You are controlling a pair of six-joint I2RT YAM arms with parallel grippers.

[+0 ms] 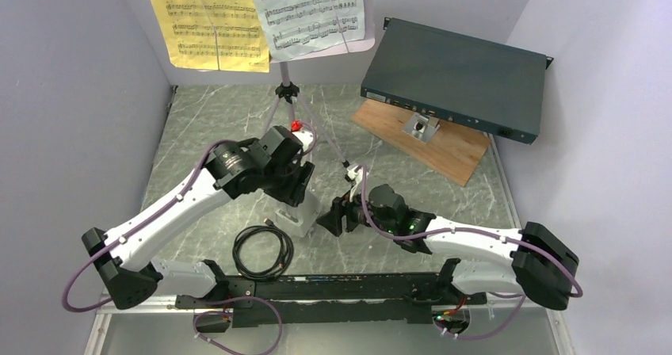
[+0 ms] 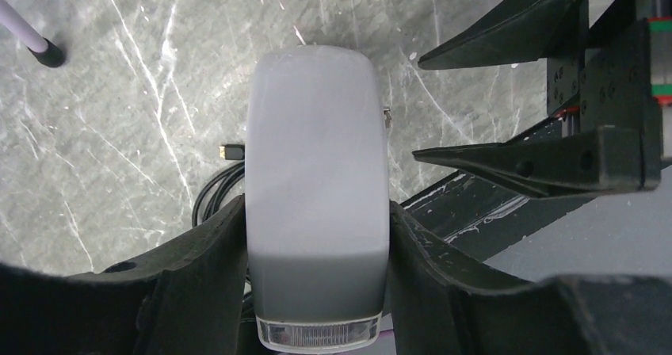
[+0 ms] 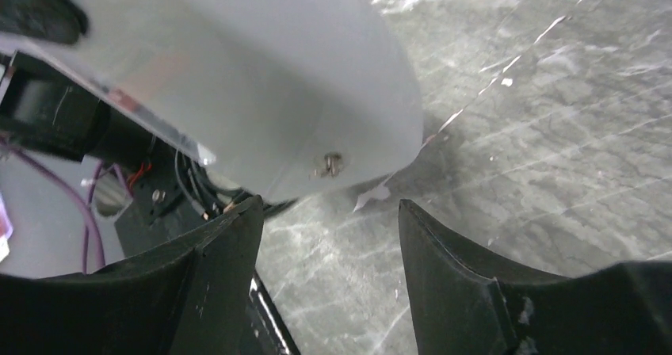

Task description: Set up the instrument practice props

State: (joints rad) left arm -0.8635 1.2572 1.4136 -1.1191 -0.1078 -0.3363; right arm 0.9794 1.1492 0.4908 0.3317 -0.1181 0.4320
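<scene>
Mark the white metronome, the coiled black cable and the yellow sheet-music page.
Small white pyramid-shaped metronome [image 2: 317, 173]: left wrist view, middle of its face.
Coiled black cable [image 1: 238, 256]: top external view, coil's left arc.
Yellow printed sheet-music page [image 1: 202, 22]: top external view, page centre.

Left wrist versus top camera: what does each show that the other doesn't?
Left wrist only: the left gripper clamped on both sides of the metronome. Top only: the music stand with its sheet-music pages, and the green box. Both: metronome, both grippers, cable, tabletop.
</scene>
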